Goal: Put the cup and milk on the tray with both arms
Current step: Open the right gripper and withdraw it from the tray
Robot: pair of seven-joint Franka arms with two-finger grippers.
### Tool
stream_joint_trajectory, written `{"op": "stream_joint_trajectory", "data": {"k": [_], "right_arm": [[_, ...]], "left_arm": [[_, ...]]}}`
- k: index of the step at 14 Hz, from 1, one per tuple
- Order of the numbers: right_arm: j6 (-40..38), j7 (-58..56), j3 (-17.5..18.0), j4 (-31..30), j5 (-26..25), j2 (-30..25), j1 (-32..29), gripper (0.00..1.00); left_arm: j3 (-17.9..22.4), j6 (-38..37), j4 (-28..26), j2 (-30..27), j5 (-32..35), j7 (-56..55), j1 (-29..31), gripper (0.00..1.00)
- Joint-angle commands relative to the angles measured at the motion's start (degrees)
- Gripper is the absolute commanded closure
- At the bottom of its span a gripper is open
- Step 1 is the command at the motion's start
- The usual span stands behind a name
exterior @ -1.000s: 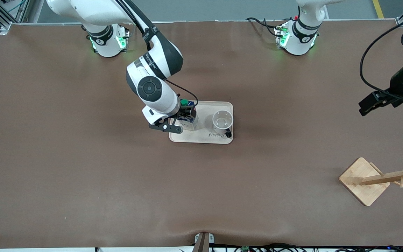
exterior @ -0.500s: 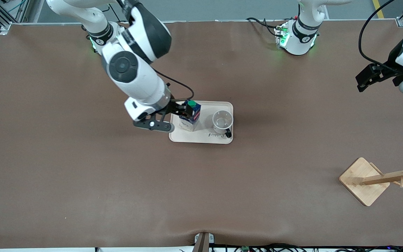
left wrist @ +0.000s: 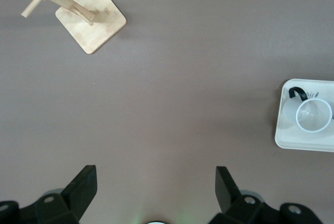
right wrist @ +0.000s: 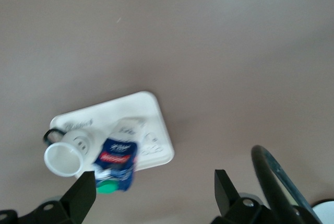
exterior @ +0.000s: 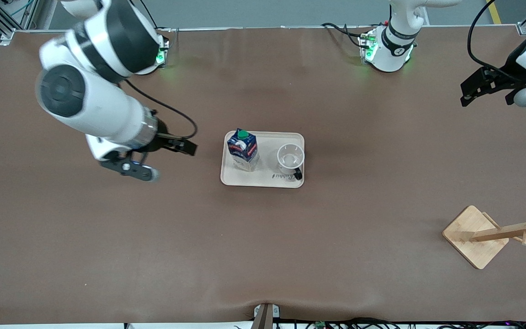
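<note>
Milk (exterior: 242, 149) upright beside cup (exterior: 290, 158)

i'm counting one tray (exterior: 263, 180), and it's carrying two things: one milk (exterior: 243, 147) and one cup (exterior: 290, 157). one wooden rack (exterior: 496, 235) is standing toward the left arm's end of the table (exterior: 263, 256). two arms are showing, with one gripper each: the left gripper (exterior: 489, 87) and the right gripper (exterior: 171, 157).
</note>
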Motion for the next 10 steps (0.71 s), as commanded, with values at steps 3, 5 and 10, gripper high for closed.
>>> {"op": "stream_joint_trajectory", "data": {"k": [3, 5, 10], "right_arm": [[-5.7, -19.6, 0.1, -6.1, -12.1, -9.5, -4.0, 0.00], [-5.2, -28.9, 0.1, -9.4, -12.3, -12.2, -8.9, 0.00], [4.4, -30.1, -0.1, -26.6, -10.9, -25.5, -13.9, 0.00]], "left_arm": [[-3.7, 0.5, -3.8, -3.5, -2.1, 1.0, 2.7, 0.00], [-7.5, 0.5, -3.9, -3.6, -2.1, 1.0, 6.4, 0.00], [-7.6, 0.2, -4.3, -4.7, -2.2, 0.9, 6.3, 0.00]]}}
